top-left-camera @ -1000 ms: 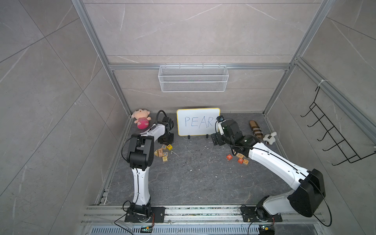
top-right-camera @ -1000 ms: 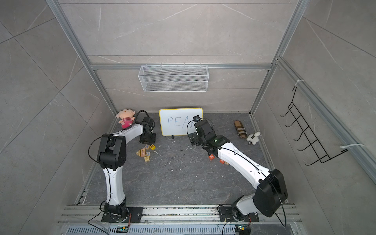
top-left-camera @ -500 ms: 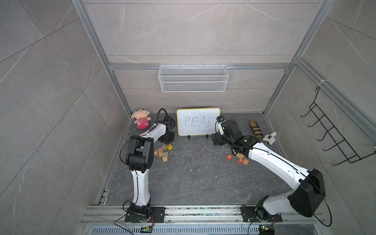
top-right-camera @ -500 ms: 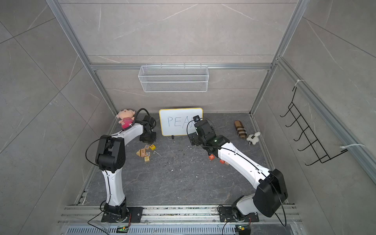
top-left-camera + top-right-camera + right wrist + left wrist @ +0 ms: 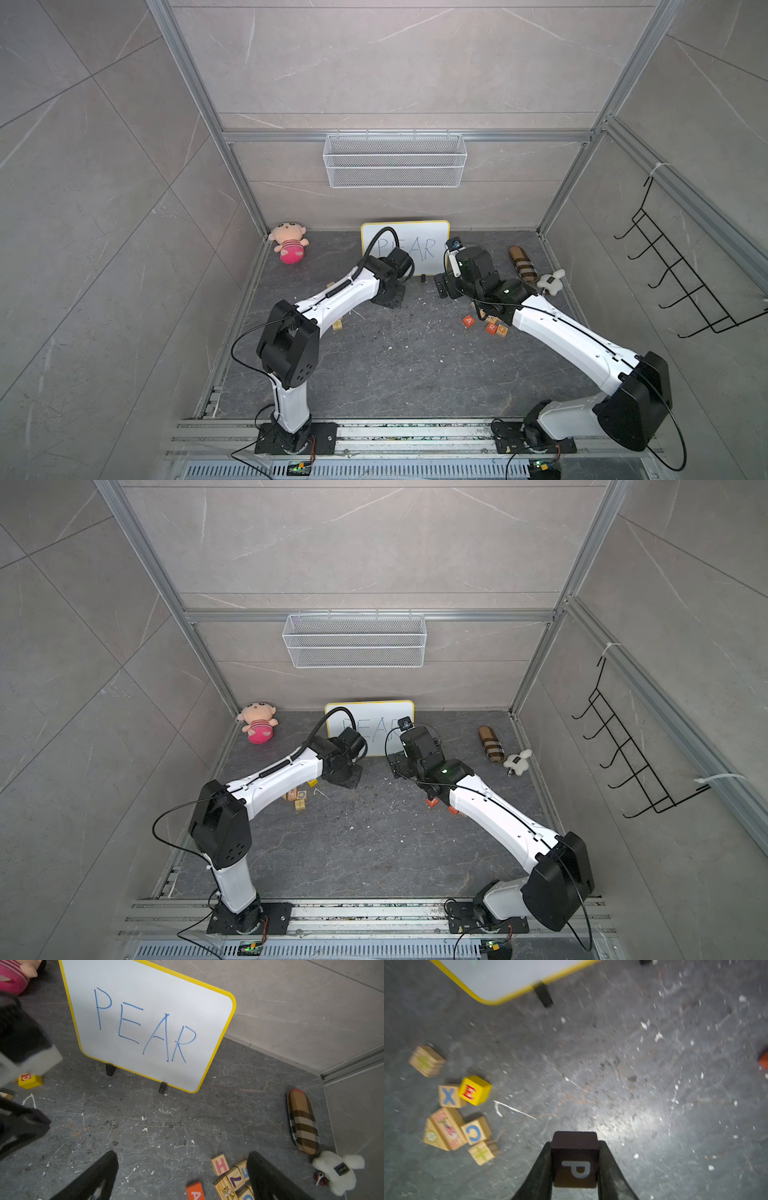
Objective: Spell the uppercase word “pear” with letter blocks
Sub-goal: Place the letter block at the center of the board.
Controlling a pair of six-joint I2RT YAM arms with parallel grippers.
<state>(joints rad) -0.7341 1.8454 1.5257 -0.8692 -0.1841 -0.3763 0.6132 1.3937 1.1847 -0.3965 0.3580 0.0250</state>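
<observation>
My left gripper (image 5: 574, 1144) is shut on the black letter block with a white P (image 5: 575, 1159) and holds it above the floor in front of the whiteboard (image 5: 405, 247). In both top views the left gripper (image 5: 388, 297) (image 5: 343, 777) hides that block. The yellow E block (image 5: 475, 1090) (image 5: 29, 1080) lies in a pile of tan blocks to the left. The orange A block (image 5: 468, 321) (image 5: 195, 1191) and the orange R block (image 5: 491, 328) lie under my right arm. My right gripper (image 5: 182, 1156) (image 5: 444, 286) hangs open over the floor with nothing in it.
Tan wooden blocks (image 5: 448, 1096) crowd the E block, and more tan blocks (image 5: 220, 1164) sit beside the A. A pink doll (image 5: 289, 245) lies at the back left. A striped case (image 5: 523, 266) and a white plush (image 5: 550, 282) lie at the back right. A wire basket (image 5: 395, 160) hangs on the back wall.
My left arm has swung from the block pile at the left toward the middle, in front of the whiteboard, with its jaws closed on the P block. The right arm has stayed put.
</observation>
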